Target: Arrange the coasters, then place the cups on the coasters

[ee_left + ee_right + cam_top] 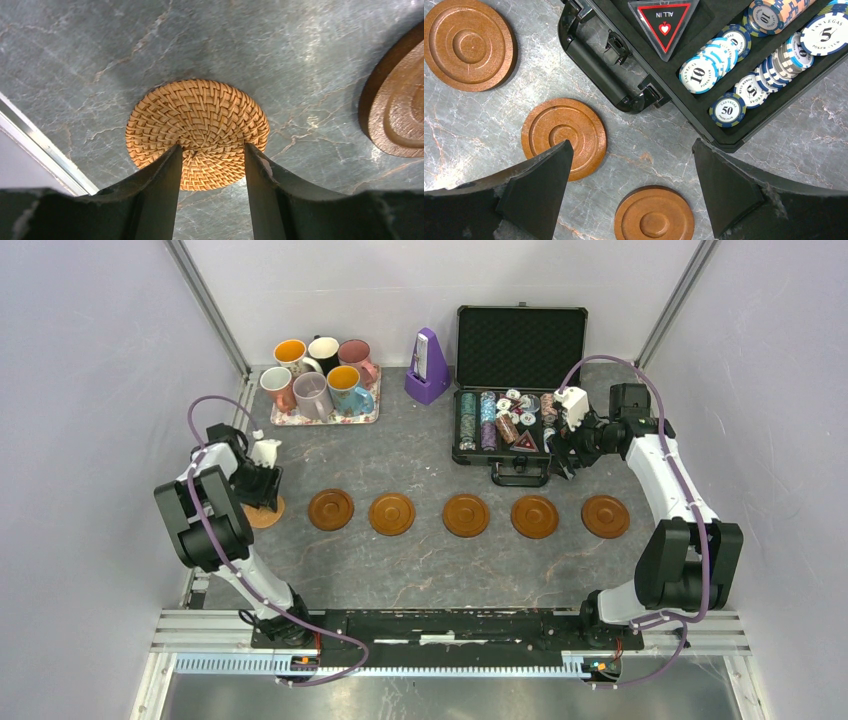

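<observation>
Rail [45, 145] borders the woven coaster [197, 120] closely on the left; a brown wooden coaster lies rightward. Tan, spiral-woven, it rests flat beneath the half-open left gripper [212, 146]. Right gripper [631, 141] hangs wide open, empty.

A grey, marble-veined tabletop [420, 570] is stretching across the enclosure, and soft overhead light is glinting off it in pale patches. Plain lilac-white walls [80, 390] are closing it in on three sides, with slanted aluminium posts [207, 302] standing at the back corners. A ridged aluminium rail [200, 625] is running along the near edge, above a dull metal sheet [450, 700].
</observation>
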Robot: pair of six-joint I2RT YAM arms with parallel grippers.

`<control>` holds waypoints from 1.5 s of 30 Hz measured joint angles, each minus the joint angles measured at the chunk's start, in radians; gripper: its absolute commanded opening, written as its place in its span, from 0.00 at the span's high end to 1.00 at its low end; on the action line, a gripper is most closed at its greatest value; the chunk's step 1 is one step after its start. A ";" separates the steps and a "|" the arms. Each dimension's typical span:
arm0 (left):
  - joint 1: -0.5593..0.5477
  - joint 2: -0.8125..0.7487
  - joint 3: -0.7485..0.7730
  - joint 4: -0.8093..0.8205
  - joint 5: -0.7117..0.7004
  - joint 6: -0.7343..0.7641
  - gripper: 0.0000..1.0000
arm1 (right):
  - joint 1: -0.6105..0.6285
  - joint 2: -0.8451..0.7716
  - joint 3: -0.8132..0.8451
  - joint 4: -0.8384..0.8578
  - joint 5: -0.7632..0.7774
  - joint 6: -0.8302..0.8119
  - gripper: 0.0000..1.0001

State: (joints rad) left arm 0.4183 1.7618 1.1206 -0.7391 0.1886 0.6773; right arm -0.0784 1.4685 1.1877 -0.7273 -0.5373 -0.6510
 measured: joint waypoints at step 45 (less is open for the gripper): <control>-0.362 0.216 0.515 -0.045 0.290 0.423 0.34 | 0.048 0.103 0.088 0.240 0.008 0.208 0.02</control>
State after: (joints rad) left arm 0.0559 1.9778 1.6360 -0.7837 0.4786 1.1000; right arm -0.0307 1.5719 1.2758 -0.4873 -0.5297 -0.4431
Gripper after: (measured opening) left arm 0.692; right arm 0.979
